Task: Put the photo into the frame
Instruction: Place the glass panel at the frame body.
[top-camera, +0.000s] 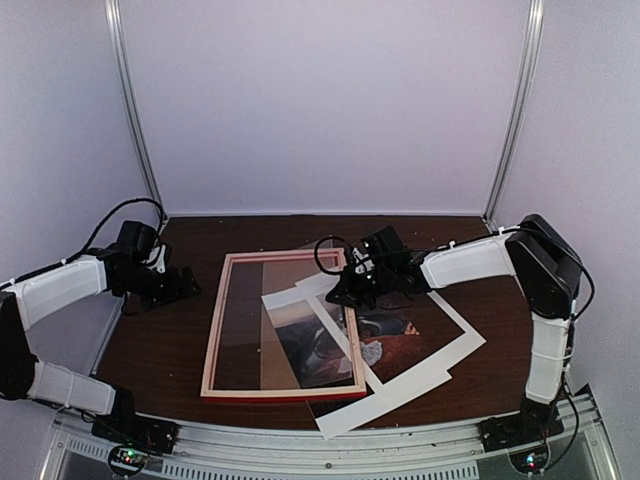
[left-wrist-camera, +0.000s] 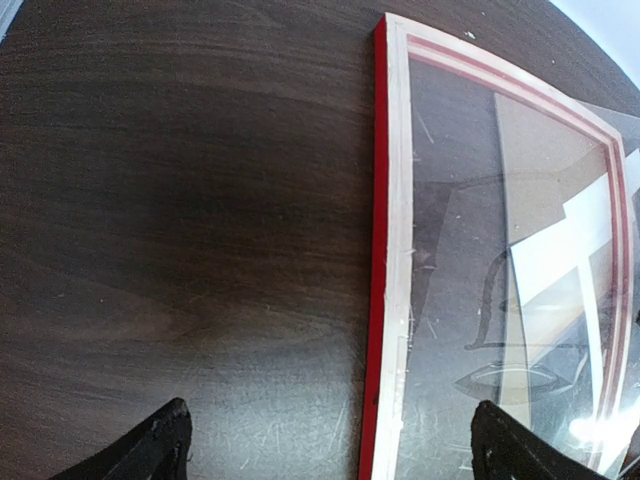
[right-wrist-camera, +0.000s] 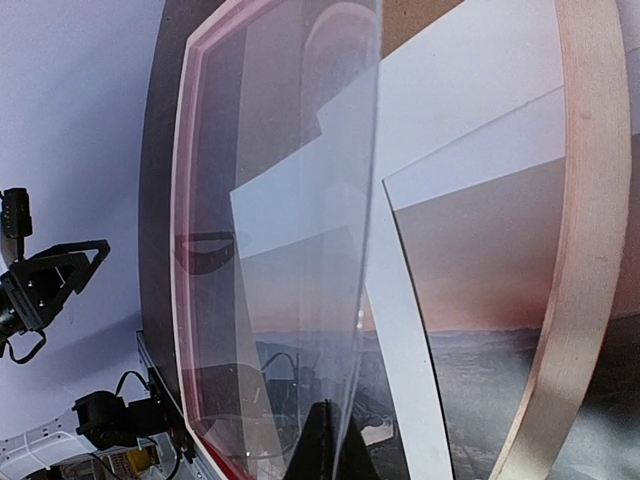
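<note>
Red-edged and pale-backed, the frame (top-camera: 215, 330) lies flat mid-table (top-camera: 160, 350), with the photo (top-camera: 400, 345) partly beneath its 3 o'clock rail. At the frame's 1 o'clock corner the right gripper (top-camera: 340, 290) pinches the clear sheet (right-wrist-camera: 300, 200). The left gripper (top-camera: 185, 285) gapes wide at 9 o'clock.

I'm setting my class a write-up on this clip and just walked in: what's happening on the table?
Two robot arms are working on framing a picture. The frame lies back side up on the table. The right gripper is shut at the frame's far right corner, apparently pinching the edge of the clear sheet. The photo lies partly under the frame's right side, not yet fitted in. The left gripper hovers open by the frame's left rail, holding nothing.
</note>
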